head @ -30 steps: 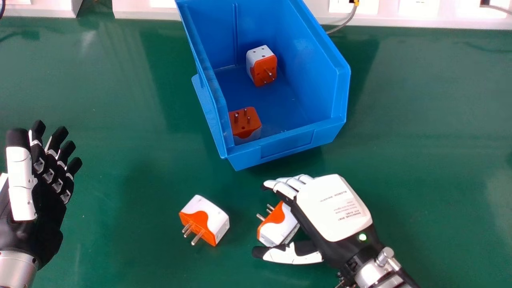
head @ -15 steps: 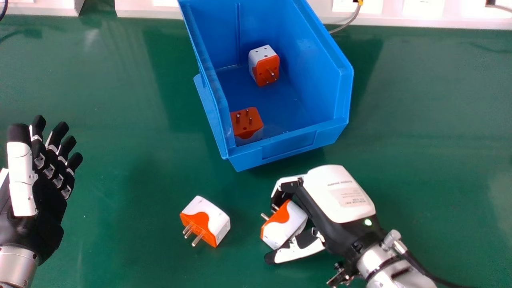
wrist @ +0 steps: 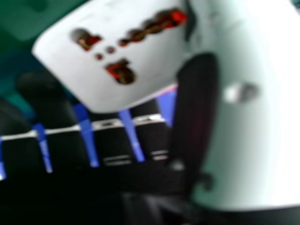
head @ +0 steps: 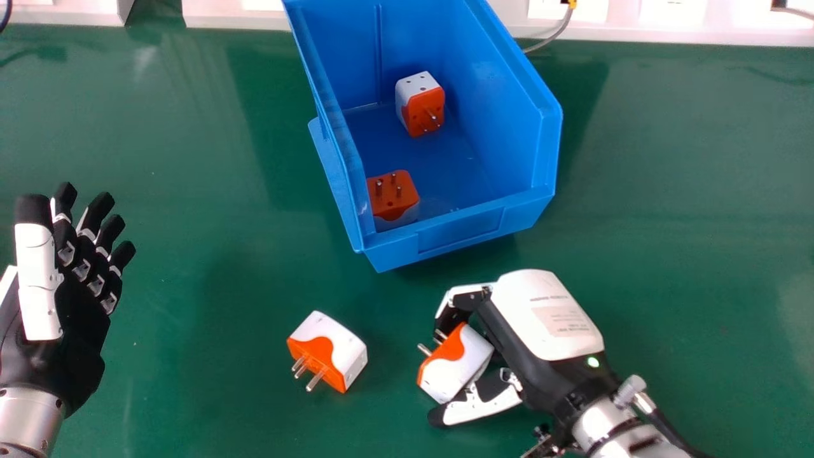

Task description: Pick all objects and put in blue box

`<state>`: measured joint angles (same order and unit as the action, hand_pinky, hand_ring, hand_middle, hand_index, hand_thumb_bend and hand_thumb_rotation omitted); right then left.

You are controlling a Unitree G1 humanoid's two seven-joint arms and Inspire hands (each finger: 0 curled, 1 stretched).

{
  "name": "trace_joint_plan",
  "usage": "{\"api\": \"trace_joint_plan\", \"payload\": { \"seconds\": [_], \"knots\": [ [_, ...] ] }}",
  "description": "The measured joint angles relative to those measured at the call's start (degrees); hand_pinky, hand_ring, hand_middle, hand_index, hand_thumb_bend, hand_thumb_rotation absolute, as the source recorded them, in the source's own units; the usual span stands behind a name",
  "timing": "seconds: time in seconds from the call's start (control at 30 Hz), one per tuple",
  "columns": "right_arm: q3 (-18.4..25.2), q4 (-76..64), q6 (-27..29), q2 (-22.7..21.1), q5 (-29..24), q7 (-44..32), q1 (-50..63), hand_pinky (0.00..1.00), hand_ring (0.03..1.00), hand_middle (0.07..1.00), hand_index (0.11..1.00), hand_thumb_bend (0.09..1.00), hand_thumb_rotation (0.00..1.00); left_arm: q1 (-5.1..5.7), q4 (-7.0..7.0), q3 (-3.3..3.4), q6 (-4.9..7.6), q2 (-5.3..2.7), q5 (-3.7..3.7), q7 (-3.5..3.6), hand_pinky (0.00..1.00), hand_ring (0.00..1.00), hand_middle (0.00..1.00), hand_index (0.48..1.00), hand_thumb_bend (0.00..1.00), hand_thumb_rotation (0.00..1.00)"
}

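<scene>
My right hand (head: 540, 318) is curled round a white and orange plug adapter (head: 456, 364), its prongs pointing toward the left. In the right hand view the adapter's white socket face (wrist: 126, 51) lies between the thumb and the curled fingers (wrist: 51, 101). A second adapter (head: 334, 346) rests on the green table to the left of that hand. Two more adapters, one farther back (head: 421, 105) and one by the near left corner (head: 393, 197), are inside the blue box (head: 461, 232). At the left edge, my left hand (head: 79, 305) has its fingers straight and holds nothing.
The green table (head: 210, 267) carries everything. Along its far edge runs a white strip (head: 661, 28), with a grey cable (head: 552, 38) coming down behind the box's right side. The box's raised walls stand beyond the right hand.
My right hand has curled its fingers round the adapter, which has shifted slightly right and turned. The left hand has stayed almost still.
</scene>
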<state>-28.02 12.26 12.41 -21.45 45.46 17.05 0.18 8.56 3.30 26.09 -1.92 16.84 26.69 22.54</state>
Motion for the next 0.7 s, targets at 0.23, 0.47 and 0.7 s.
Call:
{"api": "trace_joint_plan", "payload": {
  "seconds": [0.23,0.47,0.7],
  "knots": [
    [5.41,-13.30,-0.90,-1.39,0.22,-0.12,3.87,0.06,0.098,0.157,0.469,0.482,0.15,-1.01,0.97,-0.12,0.10,0.00,-0.90,0.08,1.00,1.00,1.00,1.000,0.85,0.97],
    [9.49,-20.58,-0.90,-0.08,-0.14,-2.17,0.22,0.06,0.100,0.159,0.470,0.483,0.15,-1.58,2.05,-0.20,0.56,-0.02,-1.32,0.18,1.00,1.00,1.00,1.000,0.84,0.97],
    [10.52,-17.60,-0.53,2.64,0.19,-2.58,-12.51,0.07,0.105,0.165,0.469,0.481,0.16,-2.32,3.01,-0.35,1.49,-0.02,-1.86,0.87,1.00,1.00,1.00,1.000,0.85,0.96]
  ]
}}
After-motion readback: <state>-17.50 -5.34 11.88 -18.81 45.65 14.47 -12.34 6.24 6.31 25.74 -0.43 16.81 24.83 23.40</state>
